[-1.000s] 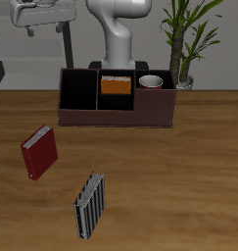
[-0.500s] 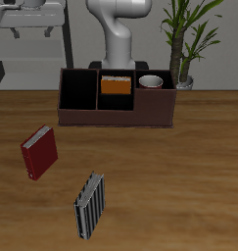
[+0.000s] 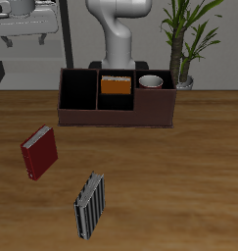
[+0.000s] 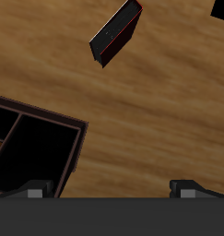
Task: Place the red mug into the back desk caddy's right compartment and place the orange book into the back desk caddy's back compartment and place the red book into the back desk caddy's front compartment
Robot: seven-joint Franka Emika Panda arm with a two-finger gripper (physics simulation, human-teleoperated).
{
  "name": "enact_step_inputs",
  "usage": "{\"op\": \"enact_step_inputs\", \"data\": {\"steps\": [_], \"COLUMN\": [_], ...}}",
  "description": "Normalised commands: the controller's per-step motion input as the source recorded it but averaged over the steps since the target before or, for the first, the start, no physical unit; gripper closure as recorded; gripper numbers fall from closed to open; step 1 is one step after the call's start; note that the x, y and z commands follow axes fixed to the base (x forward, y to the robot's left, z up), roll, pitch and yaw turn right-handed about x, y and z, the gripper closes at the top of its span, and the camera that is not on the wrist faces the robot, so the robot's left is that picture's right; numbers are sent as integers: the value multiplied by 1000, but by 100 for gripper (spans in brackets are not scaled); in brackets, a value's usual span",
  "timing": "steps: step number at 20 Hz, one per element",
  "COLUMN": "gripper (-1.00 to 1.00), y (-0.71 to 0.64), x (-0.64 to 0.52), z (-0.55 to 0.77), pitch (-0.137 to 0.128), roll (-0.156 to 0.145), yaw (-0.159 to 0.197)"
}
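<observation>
**Surfaces and finishes**

The table [image 3: 189, 176] looks like streaked brown wood, matt. The back desk caddy [image 3: 116, 113] is smooth, dull maroon. The red book [image 3: 39, 152] has a plain matt cover and pale paper edges.

We see dark maroon-brown back desk caddy [image 3: 116, 115], black inside. Orange book [image 3: 115, 85] plain orange. Red book [image 3: 39, 152] dark red, pale page edges. Striped book [image 3: 89, 205] grey-and-black. Table [image 3: 179, 186] brown woodgrain. Plant [image 3: 184, 34] green.
</observation>
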Motion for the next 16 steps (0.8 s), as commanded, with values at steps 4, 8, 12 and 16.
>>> {"op": "enact_step_inputs", "data": {"steps": [4,8,12,16], "gripper": [-100,-100,-100,-100], "y": [30,-57,-191,-80], "x": [382,274,388,308], "z": [-90,-141,-161,-113], "pitch": [-27,37,28,-5], "roll": [84,44,27,39], "yaw": [-16,-66,-94,-80]}}
